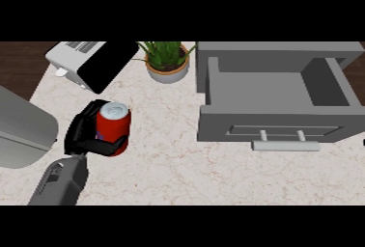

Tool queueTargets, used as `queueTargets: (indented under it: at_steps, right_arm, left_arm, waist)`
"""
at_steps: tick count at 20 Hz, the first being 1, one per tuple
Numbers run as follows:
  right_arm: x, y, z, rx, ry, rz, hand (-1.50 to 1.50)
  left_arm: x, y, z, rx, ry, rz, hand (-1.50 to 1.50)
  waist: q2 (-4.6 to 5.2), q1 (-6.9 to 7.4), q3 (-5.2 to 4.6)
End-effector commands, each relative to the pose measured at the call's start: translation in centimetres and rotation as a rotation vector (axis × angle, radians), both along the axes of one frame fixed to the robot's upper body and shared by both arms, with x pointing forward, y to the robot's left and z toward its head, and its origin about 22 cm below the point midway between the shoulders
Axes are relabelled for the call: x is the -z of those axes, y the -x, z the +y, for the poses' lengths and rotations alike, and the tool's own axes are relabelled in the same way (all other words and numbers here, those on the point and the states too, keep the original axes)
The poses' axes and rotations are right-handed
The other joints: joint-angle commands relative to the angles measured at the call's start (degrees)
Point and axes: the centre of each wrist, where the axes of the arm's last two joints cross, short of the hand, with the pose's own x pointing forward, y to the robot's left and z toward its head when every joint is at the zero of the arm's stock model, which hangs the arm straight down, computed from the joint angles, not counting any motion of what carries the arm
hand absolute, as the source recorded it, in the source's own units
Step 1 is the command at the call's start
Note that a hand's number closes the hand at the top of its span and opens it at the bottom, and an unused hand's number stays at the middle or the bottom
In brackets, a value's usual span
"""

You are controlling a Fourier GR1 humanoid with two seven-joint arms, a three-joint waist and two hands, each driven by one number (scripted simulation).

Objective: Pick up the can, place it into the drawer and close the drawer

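Note:
A red can (115,126) with a silver top stands upright on the pale marble counter (171,169) at the left. My left hand (83,132) is curled round it, fingers on its left side and thumb across its lower front. The grey drawer (274,128) stands pulled open at the right, its inside bare and a pale bar handle (285,144) on its front. Roughly a hand's width of counter lies between the can and the drawer front. My right hand does not show.
A white and black toaster (89,61) sits at the back left, and a potted green plant (168,61) stands just left of the drawer's back corner. A large grey rounded object (21,129) fills the left edge.

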Motion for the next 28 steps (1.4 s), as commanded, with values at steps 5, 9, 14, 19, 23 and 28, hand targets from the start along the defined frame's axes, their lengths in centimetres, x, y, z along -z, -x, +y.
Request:
queueTargets:
  at_steps: [5, 9, 14, 19, 23, 28]
  right_arm:
    - [-1.3, 2.0, 1.2, 0.003, 0.000, -0.014, -1.50]
    - [0.7, -0.1, -0.4, 0.014, 0.015, -0.022, -1.50]
    - [0.8, -0.1, 0.1, -0.001, 0.003, -0.007, -1.50]
    - [0.0, -1.0, -1.0, 0.021, 0.014, -0.011, -1.50]
    - [-0.5, 0.0, -0.8, 0.006, 0.004, -0.013, -1.50]
    - [-0.8, 2.4, 0.3, -0.012, -0.003, -0.021, -1.50]
  left_arm:
    - [-6.9, -0.8, -5.9, -0.046, -0.039, -0.078, 1.50]
    - [-11.8, -1.0, -9.7, -0.015, -0.042, -0.113, 1.50]
    - [-13.8, -2.9, -13.6, 0.041, -0.054, -0.091, 1.50]
    - [-19.8, -5.3, -16.3, 0.058, -0.084, -0.113, 1.50]
    - [-22.9, -5.6, -19.6, 0.063, -0.091, -0.162, 1.50]
    - [-25.3, -7.7, -22.4, 0.058, -0.120, -0.163, 1.50]
  waist:
    - [0.05, -0.77, -0.06]
    - [0.09, -0.50, -0.03]
    - [0.31, -1.04, -0.07]
    - [0.39, -1.22, -0.06]
    - [0.34, -1.49, -0.06]
    - [0.40, -2.32, -0.06]
